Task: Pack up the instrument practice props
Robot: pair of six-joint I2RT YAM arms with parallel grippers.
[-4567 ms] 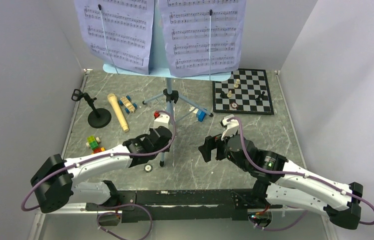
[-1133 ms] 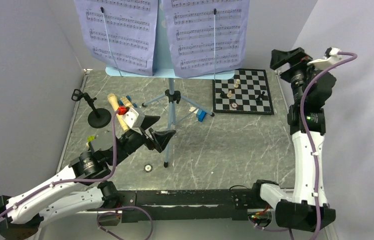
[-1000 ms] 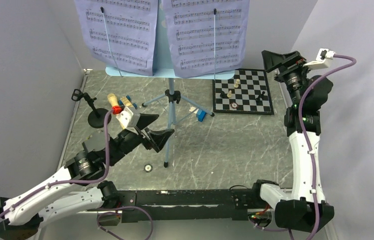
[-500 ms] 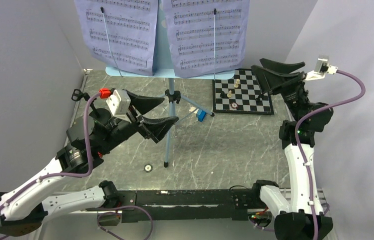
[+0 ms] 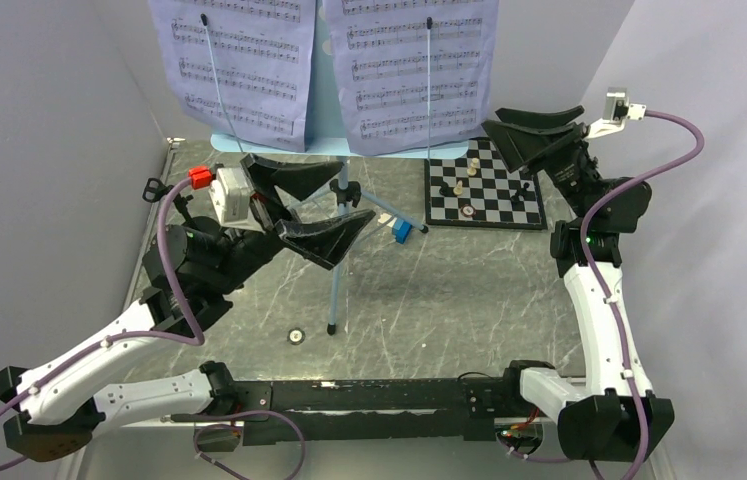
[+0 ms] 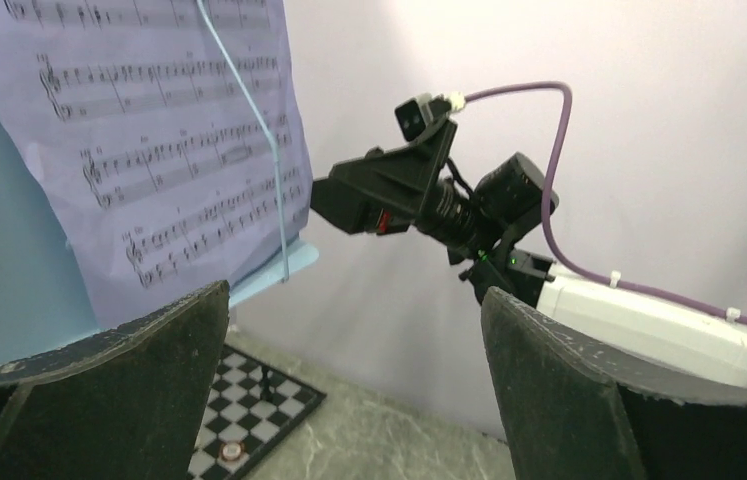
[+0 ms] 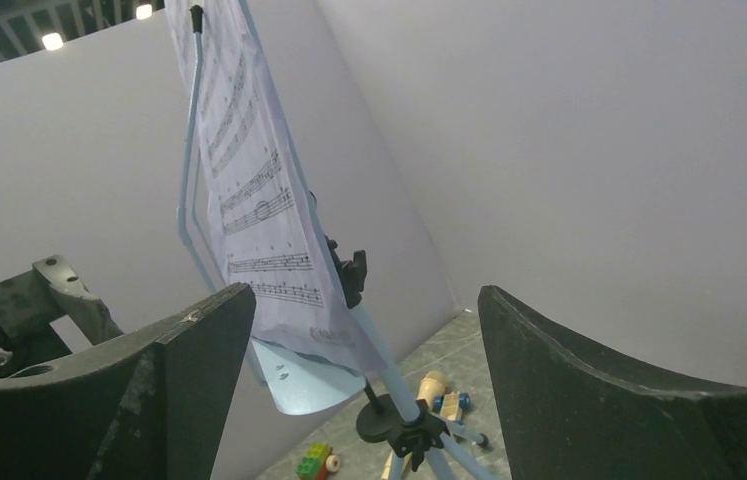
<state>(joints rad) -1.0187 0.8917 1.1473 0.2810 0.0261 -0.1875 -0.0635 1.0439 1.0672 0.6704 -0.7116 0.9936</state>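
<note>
Over the grey marbled desk, the left pincer gapes wide and empty just beside the tall light-blue tripod music stand, which stands mid-desk. Farther back, the right pincer hangs spread and empty, to the right of the lavender sheet-music pages on the stand.

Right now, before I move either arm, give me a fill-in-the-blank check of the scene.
The left gripper and right gripper are both ___, holding nothing.
The music stand stands ___ on its tripod.
___ lavender pages hang on it.
The chessboard lies nearer the ___ gripper.
Missing: open; upright; Two; right.
</note>
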